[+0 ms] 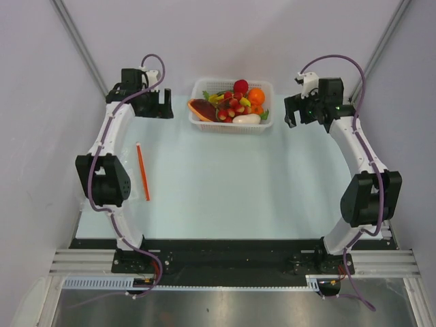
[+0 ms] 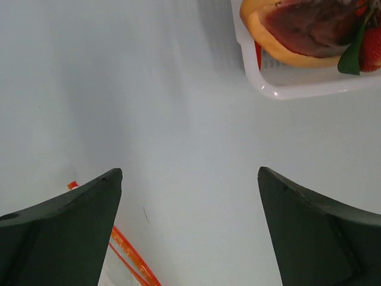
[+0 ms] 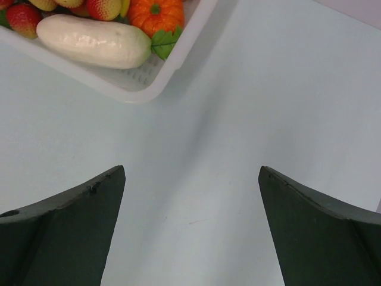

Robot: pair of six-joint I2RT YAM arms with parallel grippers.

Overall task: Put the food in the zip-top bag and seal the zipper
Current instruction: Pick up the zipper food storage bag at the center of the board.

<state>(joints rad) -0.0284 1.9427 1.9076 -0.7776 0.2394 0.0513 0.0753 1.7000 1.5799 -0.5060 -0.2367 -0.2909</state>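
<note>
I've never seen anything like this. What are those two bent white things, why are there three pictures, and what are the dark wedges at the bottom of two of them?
The bent white things are two robot arms bolted to the near edge of a table. The big picture looks down from a fixed camera above and behind them. The other two come from small cameras on each arm's wrist, and the dark wedges are that arm's own fingers. The left gripper and the right gripper both stand open and hold nothing. At the far side sits a white basket of toy food: a red-brown meat slab, a white vegetable, a small orange pumpkin, strawberries. Near the left arm lies a clear zip-top bag, hard to see except for its orange-red zipper.
</note>
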